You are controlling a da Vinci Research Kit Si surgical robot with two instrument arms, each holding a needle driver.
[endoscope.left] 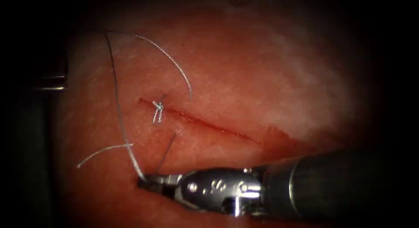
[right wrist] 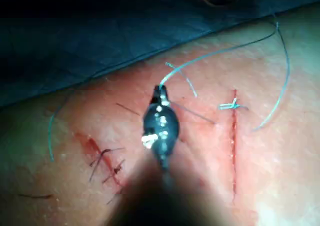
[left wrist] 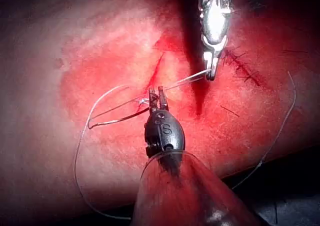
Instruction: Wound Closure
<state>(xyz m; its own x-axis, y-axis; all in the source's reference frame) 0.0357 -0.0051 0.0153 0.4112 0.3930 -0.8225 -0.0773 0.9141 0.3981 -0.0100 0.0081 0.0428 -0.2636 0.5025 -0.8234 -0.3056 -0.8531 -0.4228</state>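
Observation:
The tissue (endoscope.left: 270,75) bears a slanting cut (endoscope.left: 209,125) with a knotted stitch (endoscope.left: 158,109) at its left end. My right tool (endoscope.left: 143,182) lies low in front of the cut, jaws shut on the thread (endoscope.left: 122,127). The thread climbs to the upper left and arcs back toward the knot. Its upper stretch looks dark and thin. In the left wrist view my left tool (left wrist: 157,97) hangs over the cut (left wrist: 156,68), jaws slightly apart and holding the curved needle, with the right tool (left wrist: 210,76) beyond it.
A loose cut end of thread (endoscope.left: 102,150) lies left of the taut strand. A thin dark line (endoscope.left: 168,149) slants between the cut and the right tool. An older cut with dark stitches (right wrist: 102,161) sits beside the right tool (right wrist: 160,89). Blue drape (right wrist: 75,36) borders the tissue.

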